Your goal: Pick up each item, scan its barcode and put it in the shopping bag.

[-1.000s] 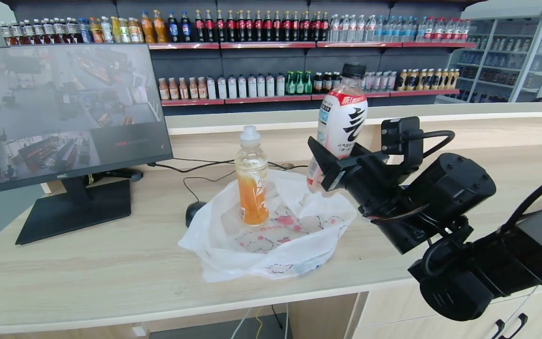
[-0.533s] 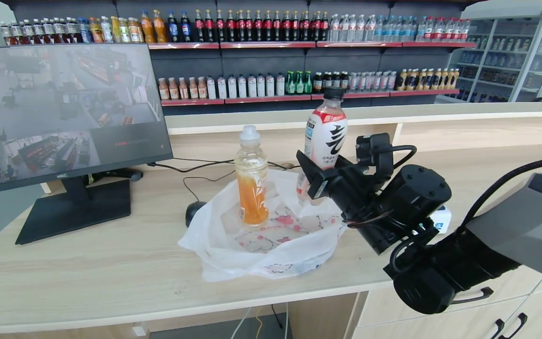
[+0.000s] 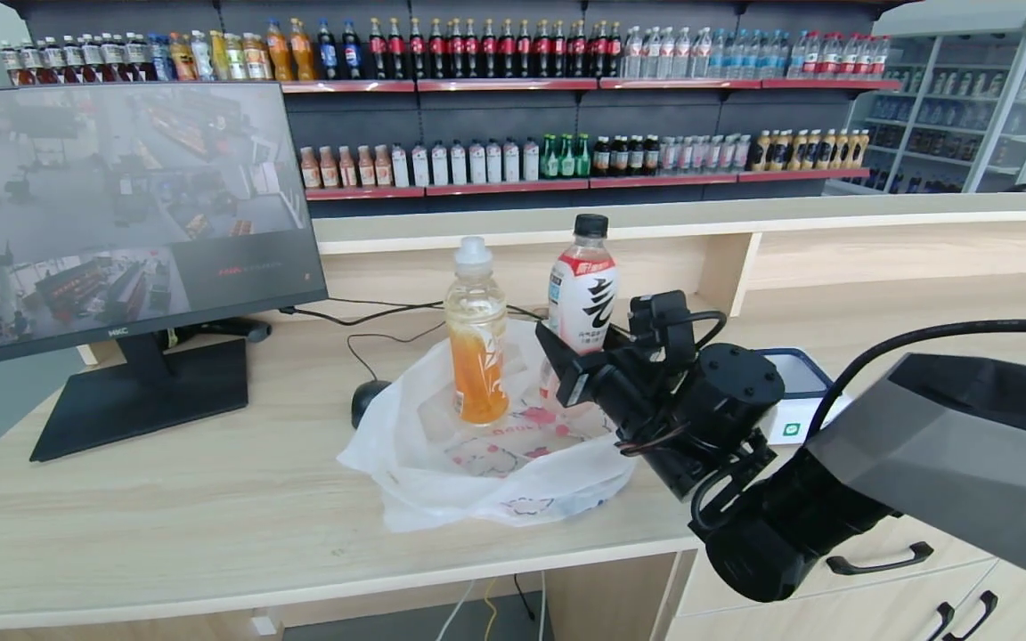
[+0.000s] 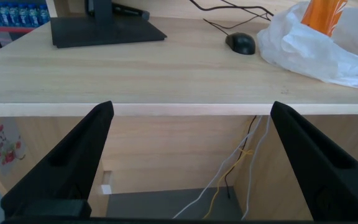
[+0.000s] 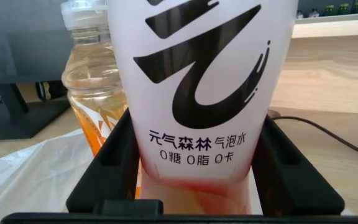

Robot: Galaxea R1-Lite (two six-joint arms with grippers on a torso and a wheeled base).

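Note:
My right gripper [image 3: 571, 369] is shut on a white-labelled bottle [image 3: 580, 303] with a black cap, held upright over the right side of the white shopping bag [image 3: 495, 445]. In the right wrist view the white-labelled bottle [image 5: 197, 93] sits between the two black fingers [image 5: 114, 162]. An orange drink bottle [image 3: 476, 338] with a white cap stands upright inside the bag, just left of the held bottle; the orange drink bottle [image 5: 95, 93] also appears behind it in the wrist view. My left gripper [image 4: 188, 168] hangs open below the counter's front edge.
A monitor [image 3: 112, 214] on a black stand fills the counter's left. A black mouse [image 3: 369, 401] and cables lie behind the bag. A white box [image 3: 793, 392] sits behind my right arm. Drink shelves line the back wall.
My right arm has carried the white-labelled bottle down and to the left, from above the bag's right edge to close beside the orange bottle. The left gripper's earlier state is not shown.

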